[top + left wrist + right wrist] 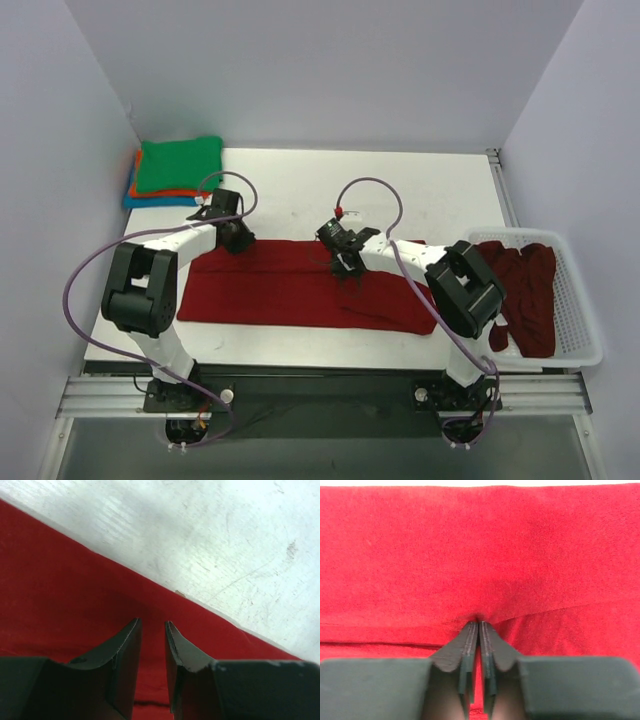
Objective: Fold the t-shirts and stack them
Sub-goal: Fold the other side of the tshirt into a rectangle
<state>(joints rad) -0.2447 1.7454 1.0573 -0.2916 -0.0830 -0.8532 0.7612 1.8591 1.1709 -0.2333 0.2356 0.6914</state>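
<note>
1. The red shirt (300, 285) lies spread flat in a long strip across the bench (300, 195), just ahead of both arm bases
2. Left arm (140, 290): elbow folded near the bench's near-left edge; forearm reaches forward and to the right, to the red shirt's far edge near its left end
3. Left pincer (236, 240) points down at the cloth beside that edge; its fingers (127, 645) are spread by a narrow gap; nothing is seen gripped between them
4. Right arm (465, 290): elbow raised over the strip's right end; forearm runs left to its middle
5. Right pincer (478, 623) is pressed together, pinching a pucker of the red shirt; creases run out from its tips
6. A stack (175, 170) of folded shirts, green on orange on blue, sits at the far-left corner
7. A basket (580, 300) at the right edge holds crumpled dark red shirts (525, 290)
</note>
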